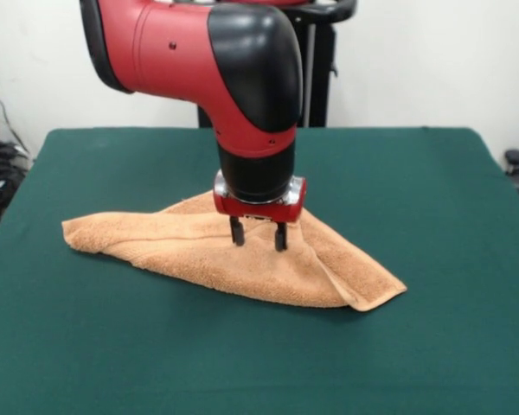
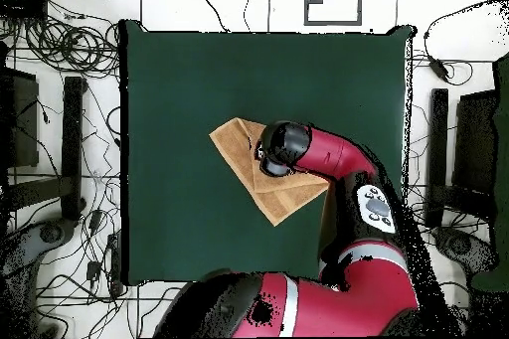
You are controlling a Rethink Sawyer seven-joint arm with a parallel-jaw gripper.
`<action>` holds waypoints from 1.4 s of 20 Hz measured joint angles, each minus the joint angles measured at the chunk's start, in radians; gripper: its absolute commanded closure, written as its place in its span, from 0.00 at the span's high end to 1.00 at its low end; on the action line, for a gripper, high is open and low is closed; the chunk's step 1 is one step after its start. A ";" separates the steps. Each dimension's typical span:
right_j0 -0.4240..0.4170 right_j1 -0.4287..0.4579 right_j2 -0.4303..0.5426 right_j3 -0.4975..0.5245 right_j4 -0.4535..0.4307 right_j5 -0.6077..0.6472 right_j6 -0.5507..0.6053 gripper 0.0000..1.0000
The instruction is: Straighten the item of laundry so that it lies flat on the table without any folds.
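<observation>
Item: towel (image 1: pixel 242 251), peach-orange, on green bench (image 1: pixel 415 173), about mid-bench, lying as a folded triangle, long edge toward the front camera, one corner turned up at that view's right end.

Arm: gripper (image 1: pixel 258 235) low over the towel's raised middle. Its two fingers (image 1: pixel 237 232) stand apart with a clear gap, tips down at or in the cloth; whether any cloth is pinched between them cannot be told (nothing is visibly lifted off the bench).

Task state, judged: not flat; at least one layer is doubled over.

Risks, judged:
- jaws closing here could take both layers at once, so a lift would carry the fold up instead of opening it
- a sideways drag from the middle could bunch the terry into new creases
- a pull on a poorly gripped ridge could let the cloth slip free

Views:
- front: gap between the fingers, the ridge of cloth beneath, the upturned corner
- overhead: towel's outline and a fold line (image 2: pixel 260 188) across it, placement on the bench; the arm hides the jaws and part of the towel
</observation>
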 measured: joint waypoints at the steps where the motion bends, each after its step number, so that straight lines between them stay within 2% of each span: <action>1: 0.000 0.003 0.000 0.000 0.000 0.000 0.000 1.00; 11: 0.000 0.021 0.001 -0.002 0.000 0.000 0.000 1.00; 12: 0.000 0.021 0.001 -0.002 0.001 0.000 0.000 0.00; 28: 0.003 0.018 -0.002 -0.006 0.001 0.010 0.000 0.00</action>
